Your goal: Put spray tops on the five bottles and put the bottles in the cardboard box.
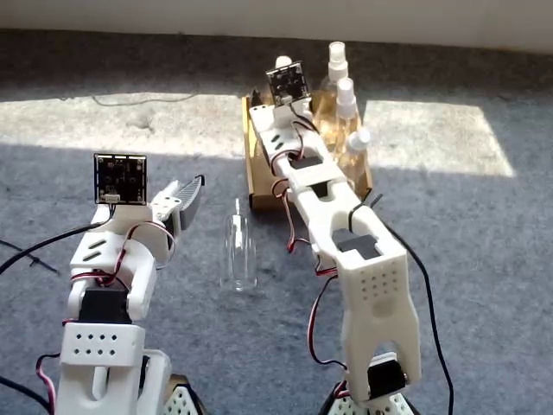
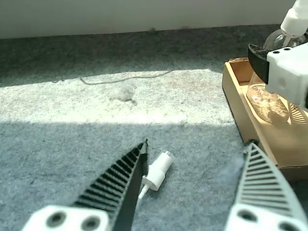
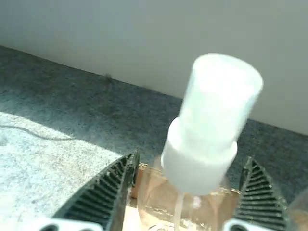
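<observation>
The left pincer (image 2: 198,147) is spread wide above the grey counter (image 2: 62,159). A loose spray top (image 2: 156,172) lies on its side between the fingers, close to one of them, which hides the end of its tube. The right pincer (image 3: 191,159) is also spread, with a capped bottle (image 3: 211,125) between its fingers. Whether they touch the glass is hard to tell. Below it sits the box (image 2: 240,120), its near side cut off. Other capped bottles (image 1: 346,97) stand beside this pincer, partly hidden by the arm. An uncapped bottle (image 1: 238,251) stands near the left pincer.
</observation>
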### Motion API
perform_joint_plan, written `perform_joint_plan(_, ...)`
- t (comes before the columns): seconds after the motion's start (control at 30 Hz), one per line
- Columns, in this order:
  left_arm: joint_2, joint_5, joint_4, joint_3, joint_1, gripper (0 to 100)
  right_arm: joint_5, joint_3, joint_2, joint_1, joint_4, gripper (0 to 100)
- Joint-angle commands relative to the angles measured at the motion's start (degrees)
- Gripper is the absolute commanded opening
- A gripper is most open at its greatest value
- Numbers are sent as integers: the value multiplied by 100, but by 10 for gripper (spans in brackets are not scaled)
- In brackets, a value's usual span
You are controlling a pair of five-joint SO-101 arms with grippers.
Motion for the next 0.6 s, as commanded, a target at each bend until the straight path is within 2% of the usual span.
perform_joint_plan(0.0, -48, 9, -132, -57, 101, 287, 53, -92, -268, -4, 22, 279)
perform_joint_plan(0.17, -48, 9, -132, -57, 101, 287, 53, -92, -699, -31, 479, 279)
perform_joint_plan(0.57, -48, 9, -132, -57, 92, 287, 79, -119, -1842, -48, 752, 279)
